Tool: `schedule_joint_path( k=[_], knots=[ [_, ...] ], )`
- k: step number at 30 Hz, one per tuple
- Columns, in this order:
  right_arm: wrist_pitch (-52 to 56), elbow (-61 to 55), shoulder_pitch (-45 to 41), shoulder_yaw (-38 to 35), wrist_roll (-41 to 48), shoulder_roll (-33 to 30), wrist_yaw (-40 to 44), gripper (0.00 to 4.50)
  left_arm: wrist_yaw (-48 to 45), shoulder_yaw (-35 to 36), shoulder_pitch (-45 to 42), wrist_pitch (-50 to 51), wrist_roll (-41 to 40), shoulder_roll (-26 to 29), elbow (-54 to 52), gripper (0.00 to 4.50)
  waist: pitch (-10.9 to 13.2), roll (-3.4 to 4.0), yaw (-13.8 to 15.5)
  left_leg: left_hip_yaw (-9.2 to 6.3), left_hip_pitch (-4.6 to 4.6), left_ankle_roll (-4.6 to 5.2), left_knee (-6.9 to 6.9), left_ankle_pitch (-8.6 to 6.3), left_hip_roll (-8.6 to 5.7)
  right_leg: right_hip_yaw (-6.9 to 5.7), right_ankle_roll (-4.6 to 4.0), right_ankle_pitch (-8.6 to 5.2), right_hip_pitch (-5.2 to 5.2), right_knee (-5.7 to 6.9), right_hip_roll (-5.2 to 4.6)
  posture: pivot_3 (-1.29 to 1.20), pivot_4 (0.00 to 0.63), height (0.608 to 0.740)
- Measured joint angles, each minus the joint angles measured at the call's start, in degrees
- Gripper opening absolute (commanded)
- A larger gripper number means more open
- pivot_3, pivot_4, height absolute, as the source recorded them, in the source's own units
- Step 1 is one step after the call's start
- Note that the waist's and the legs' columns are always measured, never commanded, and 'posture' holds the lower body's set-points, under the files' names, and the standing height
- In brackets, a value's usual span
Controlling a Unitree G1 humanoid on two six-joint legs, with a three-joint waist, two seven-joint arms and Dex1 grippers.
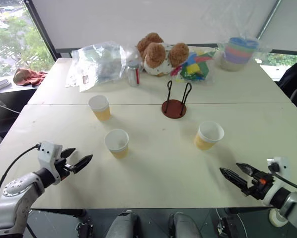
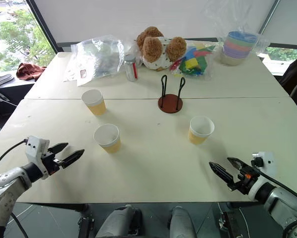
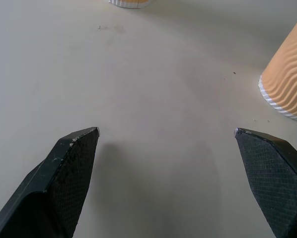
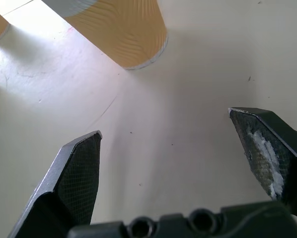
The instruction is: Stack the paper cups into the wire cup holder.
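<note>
Three paper cups [image 1: 116,142] stand apart and upright on the bench [image 1: 158,173], the wire cup holder [image 1: 174,106] empty behind them. Left gripper [image 1: 78,159] and right gripper [image 1: 237,173] hover near the front edge, fingers spread, holding nothing.

cups [image 1: 116,143]: ribbed paper | table [image 1: 163,168]: matt | holder [image 1: 174,101]: wire

we see three tapered paper cups [image 1: 116,143], yellow-tan outside with a fine wavy ribbed pattern, white inside and at the rim. the wire cup holder [image 1: 174,105] has a reddish-brown round base and black wire loops. the table top [image 1: 153,173] is pale cream. behind stand a brown and white plush bear [image 1: 157,53], a pastel striped stack of bowls [image 1: 239,51] and a rust-red cloth [image 1: 30,76].
</note>
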Motion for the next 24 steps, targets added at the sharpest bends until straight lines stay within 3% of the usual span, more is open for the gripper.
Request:
schedule_joint_path(
  k=[13,18,24],
  knots=[
    [0.46,0.26,-2.25,0.59,-0.07,-0.4,0.67,4.45,1.04,-0.27,-0.81,-1.74,1.82,-1.66,0.67,4.5,0.0,0.0,0.03,0.01,0.0,0.0,-0.01,0.01,0.0,-0.01,0.01,0.0,0.0,0.0,0.02,0.0,0.15,0.74],
    [0.51,1.62,-2.47,-0.26,-0.25,-0.77,-0.01,4.45,0.98,-0.66,-5.65,-2.58,3.38,-1.34,5.75,4.5,0.0,-0.01,0.17,0.01,0.01,-0.01,0.02,0.02,0.0,-0.02,0.02,0.01,0.02,0.03,0.03,0.0,0.15,0.74],
    [4.34,3.49,-0.94,-8.82,1.66,-7.4,1.36,4.45,-6.26,-2.41,-10.96,-0.27,3.98,7.52,11.34,4.5,-0.01,-0.02,0.01,0.03,0.0,-0.02,0.0,0.03,0.0,-0.02,0.05,0.03,0.0,0.04,0.05,0.0,0.15,0.74]
  ],
)
